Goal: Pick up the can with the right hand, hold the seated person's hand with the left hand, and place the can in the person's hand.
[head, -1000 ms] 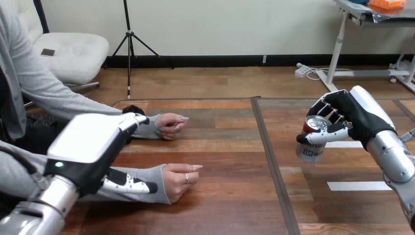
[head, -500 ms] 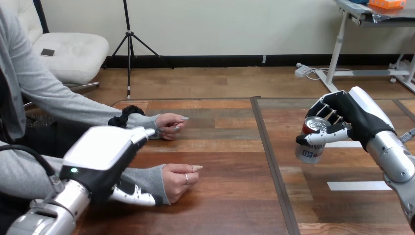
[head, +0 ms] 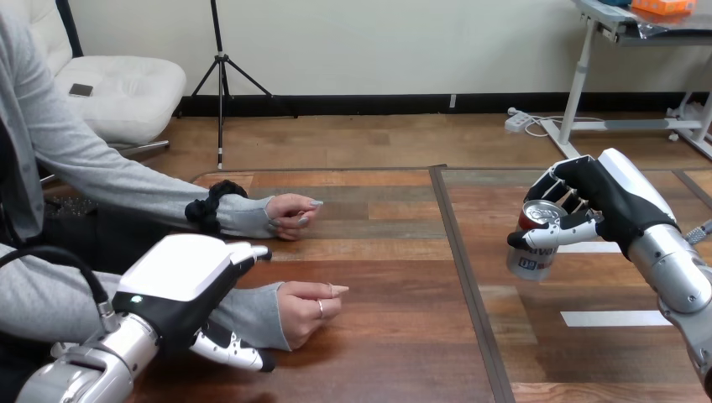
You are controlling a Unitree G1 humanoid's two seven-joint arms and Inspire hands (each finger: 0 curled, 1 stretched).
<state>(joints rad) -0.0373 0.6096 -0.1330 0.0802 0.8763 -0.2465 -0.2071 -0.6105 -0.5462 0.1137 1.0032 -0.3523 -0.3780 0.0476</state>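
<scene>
The round metal can (head: 534,250), silver-topped, stands almost upright, long axis vertical and top up, clamped in the curled right hand (head: 600,201) over the right side of the plank-grained wooden table (head: 395,353). At near left, the left hand (head: 180,277) lays its smooth white shell over the sleeve behind the person's loosely curled near hand (head: 306,306). Whether it grips, I cannot tell.

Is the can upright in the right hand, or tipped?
Nearly upright: the can has its top facing up, and the right hand is curled round it.
</scene>
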